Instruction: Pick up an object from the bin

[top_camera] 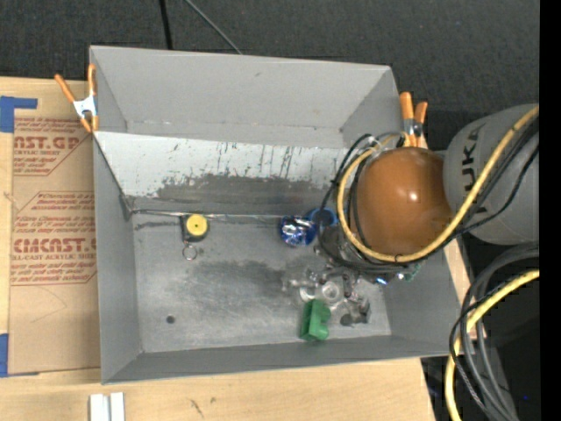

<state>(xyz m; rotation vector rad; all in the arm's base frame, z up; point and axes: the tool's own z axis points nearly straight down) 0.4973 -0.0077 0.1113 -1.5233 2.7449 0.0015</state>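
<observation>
In the camera view the arm reaches in from the right, its rounded orange cover and looped cables hanging over the right side of the grey bin. Below the cover, the tool sits low over the bin floor at the lower right of the frame. Its metal parts are a tangle of glints there, and I cannot tell whether it is open or closed. The nearest thing is a small green block, just below the tool in the frame and close to the bin's front wall. Whether the two touch cannot be made out, and nothing can be seen gripped. A shiny blue crumpled piece lies just up and left of the tool, by the back edge of the floor. Well apart, at the left of the floor, lie a yellow disc and a small metal ring just beneath it. Judged from this, the approach looks made but the pick is not done. Closing on a thing, most likely the green block, and lifting it out are left.
</observation>
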